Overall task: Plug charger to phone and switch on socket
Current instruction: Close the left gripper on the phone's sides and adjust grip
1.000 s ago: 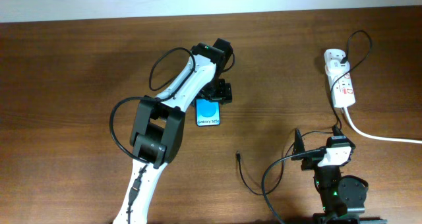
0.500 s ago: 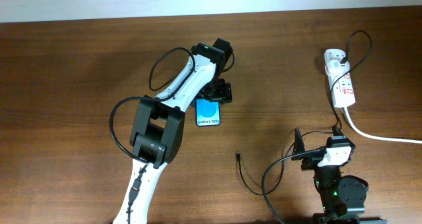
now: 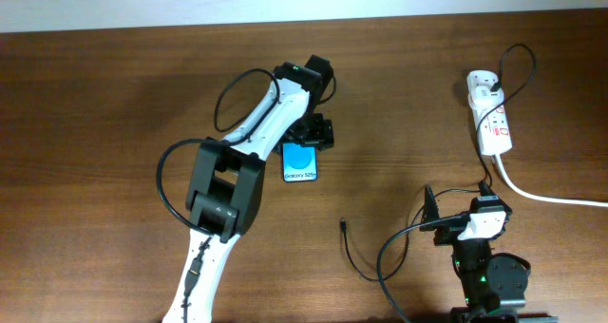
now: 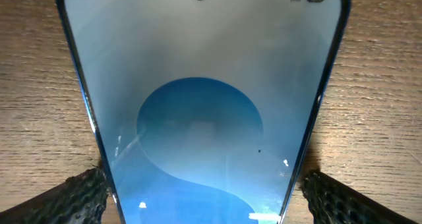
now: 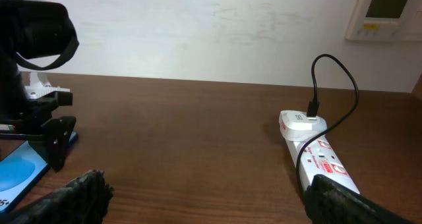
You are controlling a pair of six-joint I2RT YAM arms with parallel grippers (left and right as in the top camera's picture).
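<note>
The phone (image 3: 300, 163) lies flat on the table with its blue screen up, and it fills the left wrist view (image 4: 198, 118). My left gripper (image 3: 313, 136) is open at the phone's far end. Its two fingers (image 4: 204, 188) stand on either side of the phone's edges, close to them. The charger's black plug tip (image 3: 342, 225) lies on the table, right of and nearer than the phone, and its thin cable loops back toward my right arm. My right gripper (image 3: 459, 209) is open and empty (image 5: 204, 194). The white socket (image 3: 491, 114) lies at the far right, with a white plug in its far end (image 5: 310, 110).
A thick white cord (image 3: 551, 198) runs from the socket off the right edge. The right wrist view shows the socket (image 5: 316, 155), the left arm's gripper (image 5: 46, 128) over the phone's corner (image 5: 16, 178), and a white wall behind the table.
</note>
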